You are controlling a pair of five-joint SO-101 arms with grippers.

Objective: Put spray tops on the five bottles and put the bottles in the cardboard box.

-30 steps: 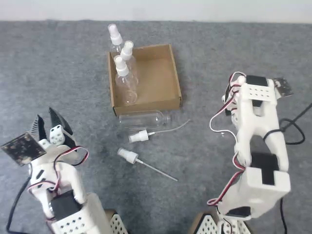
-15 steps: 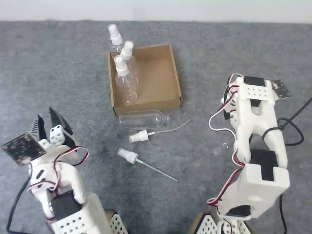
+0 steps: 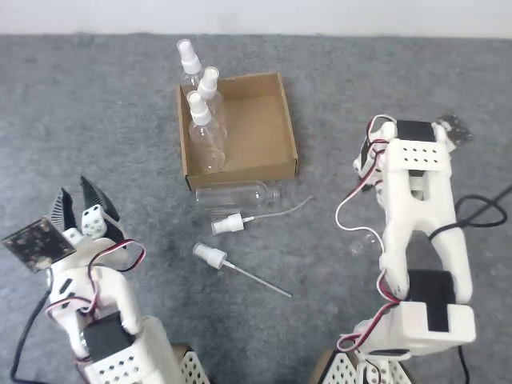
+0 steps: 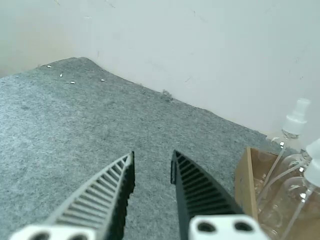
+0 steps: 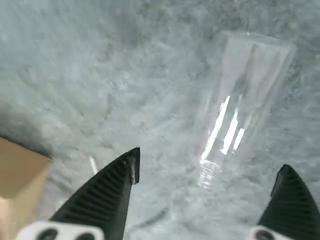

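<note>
Grey fuzzy carpet (image 3: 384, 72) surface; plain white wall (image 3: 320, 16) at 12 o'clock. Left gripper (image 4: 152, 172) parted, empty, 8 o'clock; right gripper (image 5: 210, 159) spread wide over clear plastic bottle (image 5: 240, 100).

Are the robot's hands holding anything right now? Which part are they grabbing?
Nothing is held. The left gripper is open over the carpet. The right gripper has its jaws spread wide above a clear bottle lying down, not closed on it.

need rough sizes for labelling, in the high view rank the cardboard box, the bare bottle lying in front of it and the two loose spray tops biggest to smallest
1. cardboard box, largest by far
2. bare bottle
3. spray top nearer the box and spray top farther from it: look alike, not ranked
</note>
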